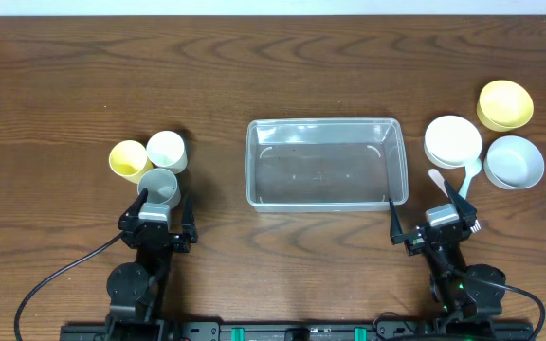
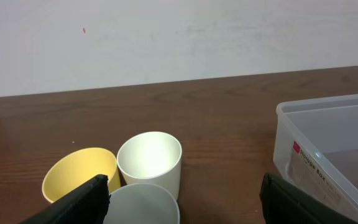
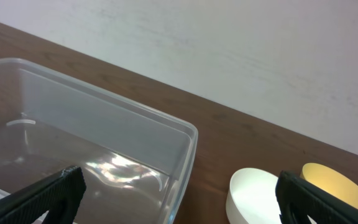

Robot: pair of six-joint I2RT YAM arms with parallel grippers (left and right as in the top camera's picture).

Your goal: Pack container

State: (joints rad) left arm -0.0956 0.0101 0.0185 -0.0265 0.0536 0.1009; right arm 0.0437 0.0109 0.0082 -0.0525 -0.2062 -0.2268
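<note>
The clear rectangular container (image 1: 326,163) sits empty at the table's middle; it also shows in the left wrist view (image 2: 334,149) and the right wrist view (image 3: 92,155). Three cups stand at the left: yellow (image 1: 128,158), white (image 1: 166,149) and grey (image 1: 158,188). My left gripper (image 1: 159,216) is open on the near side of the grey cup (image 2: 143,205), holding nothing. My right gripper (image 1: 429,220) is open and empty near the container's front right corner. At the right are a white bowl (image 1: 452,141), a yellow bowl (image 1: 504,104) and a pale grey bowl (image 1: 514,162).
A pale blue spoon (image 1: 469,178) and a pale utensil (image 1: 438,181) lie in front of the white bowl, close to my right gripper. A white wall stands behind the table in both wrist views.
</note>
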